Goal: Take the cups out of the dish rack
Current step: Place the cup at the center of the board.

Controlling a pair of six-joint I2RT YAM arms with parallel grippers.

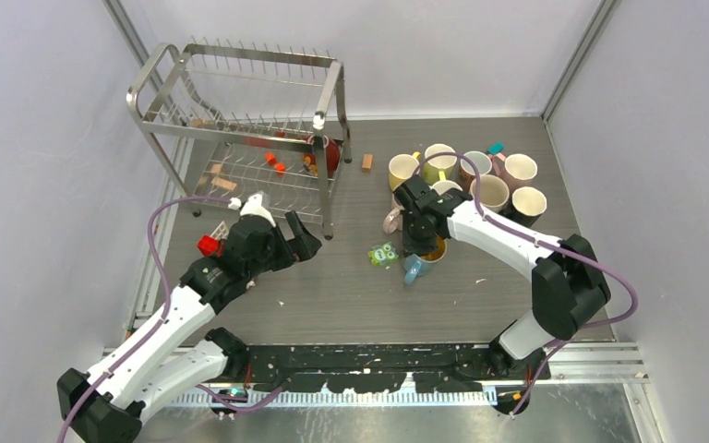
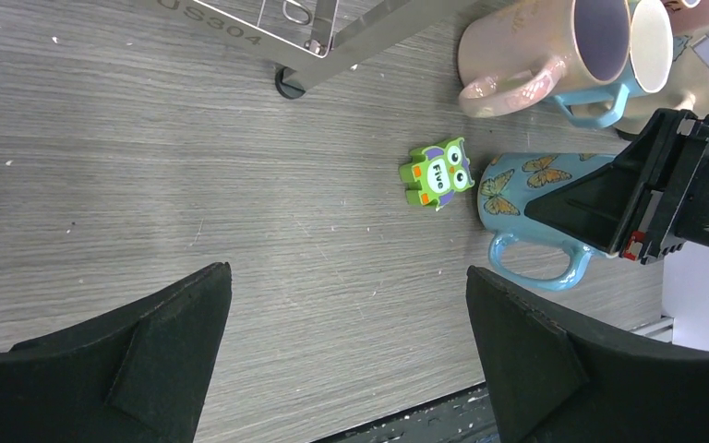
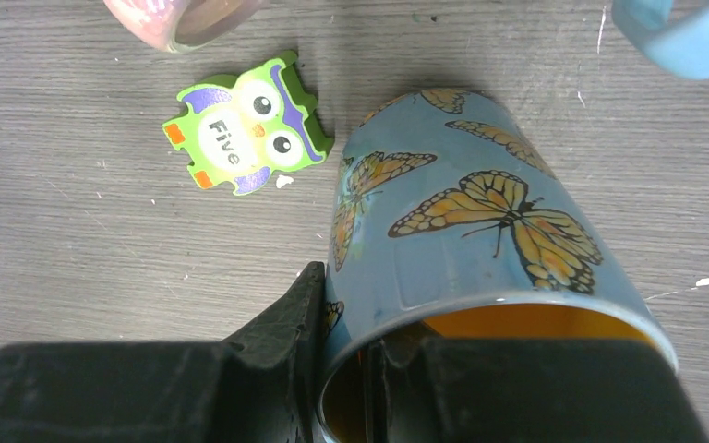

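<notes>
My right gripper [image 3: 346,360] is shut on the rim of a blue butterfly cup [image 3: 462,231] with an orange inside, one finger inside it and one outside. That cup [image 1: 420,263] stands about upright at mid-table, its base beside a green owl piece [image 3: 245,134]. Several pastel cups [image 1: 480,175] are grouped at the back right. The steel dish rack [image 1: 240,120] stands at the back left, with a dark red cup [image 1: 326,155] on its lower tier. My left gripper [image 1: 300,238] hangs open over bare table [image 2: 349,314] near the rack's front leg.
Small toy blocks [image 1: 275,161] lie in the rack's lower tier. A red block [image 1: 208,245] sits by my left arm and a wooden block [image 1: 366,161] right of the rack. A pink cup [image 2: 535,51] and a light blue cup handle [image 3: 683,37] are close behind the held cup.
</notes>
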